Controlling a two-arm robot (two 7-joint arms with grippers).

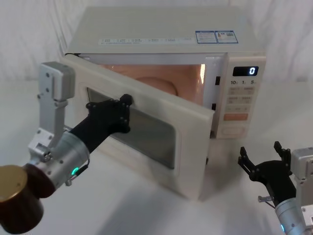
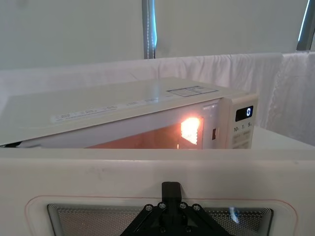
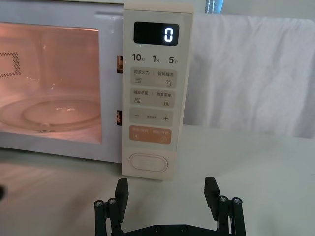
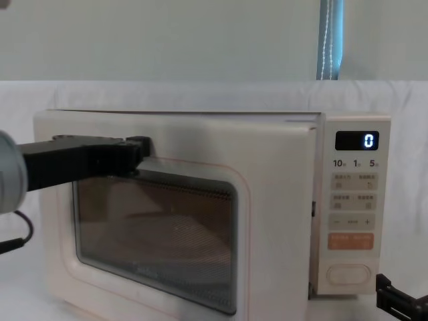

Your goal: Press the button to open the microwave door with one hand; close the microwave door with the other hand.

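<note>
The microwave door (image 1: pixel 191 147) stands partly open, swung out toward me on its left hinge, and the lit cavity (image 3: pixel 54 83) shows behind it. My left gripper (image 1: pixel 125 103) is shut, with its tip touching the door's outer face at the upper edge of the dark window; its tip also shows in the left wrist view (image 2: pixel 171 188) and the chest view (image 4: pixel 142 147). The button (image 3: pixel 146 162) is the wide cream oval at the bottom of the control panel (image 1: pixel 242 98). My right gripper (image 3: pixel 167 184) hangs open, low in front of the button and apart from it.
The microwave (image 1: pixel 161 29) sits on a white-covered table (image 1: pixel 127 205) with white cloth draped behind. The display (image 3: pixel 156 34) reads 0. An orange key (image 3: pixel 150 134) lies just above the button. Bare tabletop lies in front of the panel.
</note>
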